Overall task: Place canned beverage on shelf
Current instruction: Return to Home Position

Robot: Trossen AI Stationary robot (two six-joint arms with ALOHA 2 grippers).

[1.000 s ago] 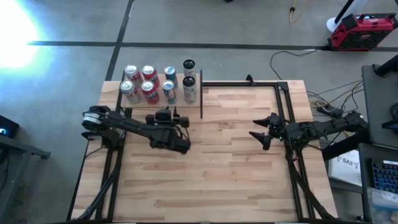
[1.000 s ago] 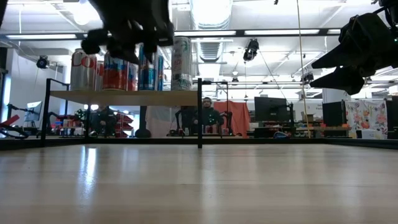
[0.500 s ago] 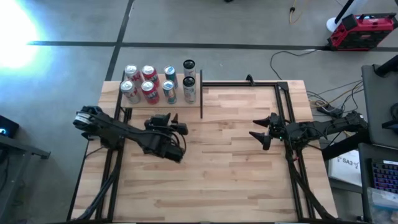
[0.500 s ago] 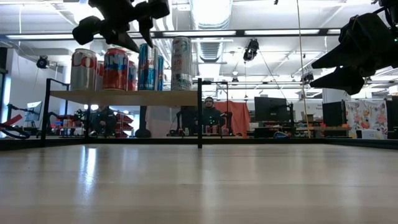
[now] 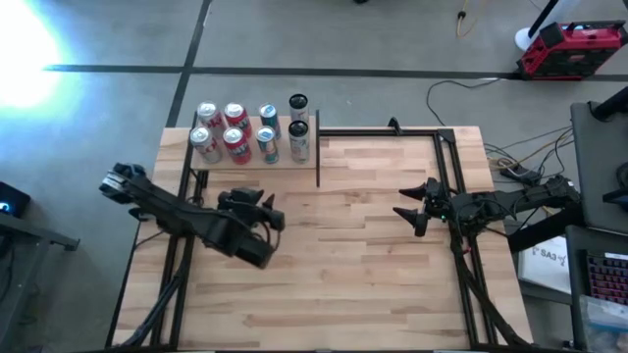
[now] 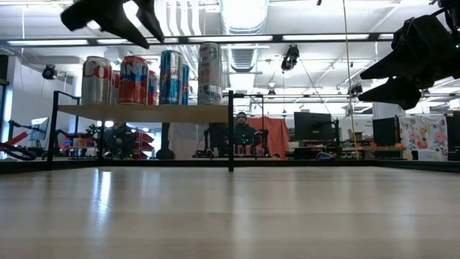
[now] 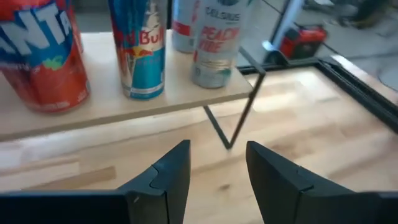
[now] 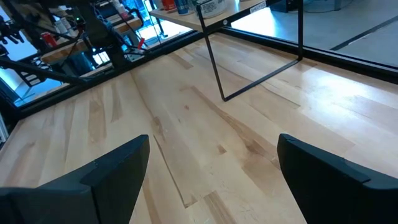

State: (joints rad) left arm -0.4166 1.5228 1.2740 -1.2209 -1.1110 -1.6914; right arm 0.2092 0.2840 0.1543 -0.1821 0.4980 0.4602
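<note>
Eight cans (image 5: 236, 145) stand upright in four pairs on the shelf (image 7: 124, 109), at the far left corner of the table (image 5: 373, 284). The left claw (image 7: 217, 152) hovers in front of it, spread and empty. The right claw (image 8: 212, 146) hangs wide open over the table's right side.

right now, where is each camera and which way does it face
High view: above the table, straight down; shows left gripper and right gripper, open.
Low view: tabletop height, facing the shelf; both grippers overhead.
Left wrist view: behind the left gripper, facing the cans; own fingers show.
Right wrist view: behind the right gripper, facing the table; own fingers show.
Both wrist views share the shelf's black frame.
</note>
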